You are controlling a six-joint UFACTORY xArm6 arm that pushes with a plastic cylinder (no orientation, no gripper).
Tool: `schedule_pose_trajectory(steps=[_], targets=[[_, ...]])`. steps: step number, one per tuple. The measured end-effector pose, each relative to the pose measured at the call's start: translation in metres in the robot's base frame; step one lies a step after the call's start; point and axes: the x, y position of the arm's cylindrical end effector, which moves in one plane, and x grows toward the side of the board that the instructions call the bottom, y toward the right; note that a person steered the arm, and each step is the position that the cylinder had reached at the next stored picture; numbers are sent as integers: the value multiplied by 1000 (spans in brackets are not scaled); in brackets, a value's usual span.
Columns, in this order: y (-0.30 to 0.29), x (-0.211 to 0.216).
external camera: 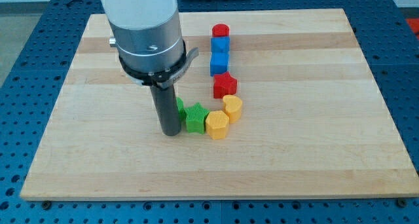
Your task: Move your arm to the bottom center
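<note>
Camera view shows my tip point(171, 132) planted on the wooden board point(314, 145), a little toward the view's left of centre, with the wide grey arm housing point(145, 34) rising above it. I have no jaws to spread or close; the arm ends in a plain dark rod, so nothing is pinched or held.

At 3 o'clock from my tip, just beside it and possibly touching, sits a green star block point(196, 117). A second green block point(179, 106) peeks out at about 1 o'clock, mostly hidden behind the rod, so its shape cannot be told. Farther along at 3 o'clock lies a yellow hexagon block point(217, 125), with a yellow heart block point(232, 109) just beyond at 2 o'clock. A red star block point(224, 85), two blue blocks point(220, 62) point(220, 44) and a red block point(220, 31) run up toward 1 o'clock in a curved line.

The goal, the bottom centre of the board, lies at roughly 5 o'clock from my tip, across bare wood.

The risk, as I judge it, is the start of the move: heading rightward too early would let the rod scrape the green star and shove it into the yellow hexagon, breaking the arc. Dropping toward 6 o'clock first looks safer.
</note>
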Motion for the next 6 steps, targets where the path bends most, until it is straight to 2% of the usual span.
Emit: schedule_pose_trajectory(steps=[2,3,4,5,6], targets=[[0,0],[15,57],[30,96],[104,104],[180,66]])
